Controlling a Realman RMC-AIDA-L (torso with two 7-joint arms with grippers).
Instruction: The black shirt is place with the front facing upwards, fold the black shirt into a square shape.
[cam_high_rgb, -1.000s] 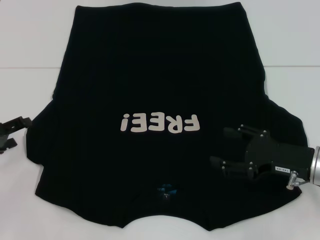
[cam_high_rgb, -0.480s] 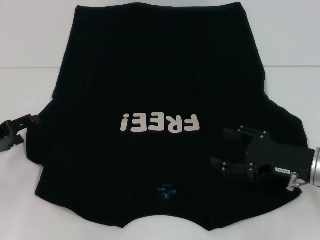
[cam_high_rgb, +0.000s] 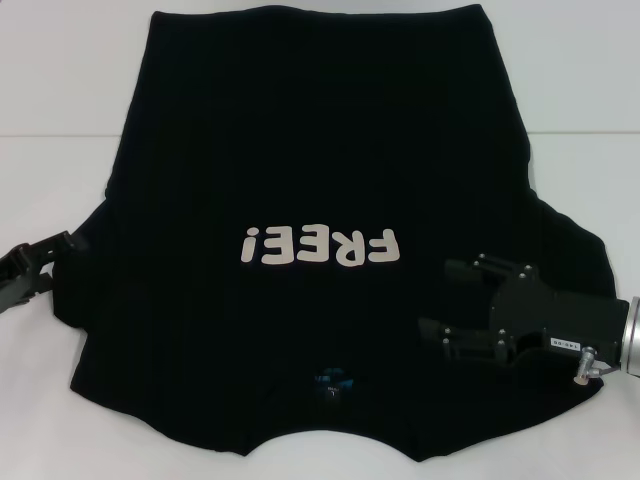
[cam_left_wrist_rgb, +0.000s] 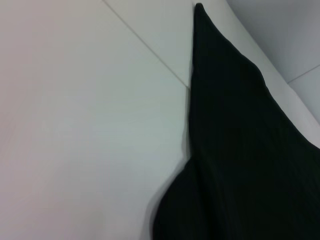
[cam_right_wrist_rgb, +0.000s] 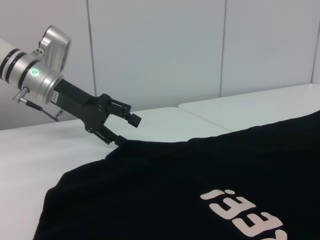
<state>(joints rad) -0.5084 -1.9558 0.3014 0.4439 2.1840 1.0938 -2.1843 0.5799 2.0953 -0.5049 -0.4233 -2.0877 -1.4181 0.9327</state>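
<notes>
The black shirt (cam_high_rgb: 320, 150) lies flat on the white table, front up, collar nearest me. Its pale "FREE!" letters (cam_high_rgb: 320, 245) read upside down in the head view, and a small blue neck label (cam_high_rgb: 333, 381) shows at the collar. My left gripper (cam_high_rgb: 58, 265) is open at the edge of the shirt's left sleeve. In the right wrist view the left gripper (cam_right_wrist_rgb: 123, 129) has its lower finger at the sleeve edge of the shirt (cam_right_wrist_rgb: 175, 190). My right gripper (cam_high_rgb: 440, 300) is open, hovering over the right sleeve and shoulder. The left wrist view shows only the shirt's side (cam_left_wrist_rgb: 240, 150), table and a bit of wall.
The white table (cam_high_rgb: 60, 80) has bare surface on both sides of the shirt and a seam line across it. A pale wall (cam_right_wrist_rgb: 160, 50) rises behind the table on the left arm's side.
My left gripper has moved right, from off the shirt up to the left sleeve's edge. The right gripper has barely shifted. The shirt lies as before.
</notes>
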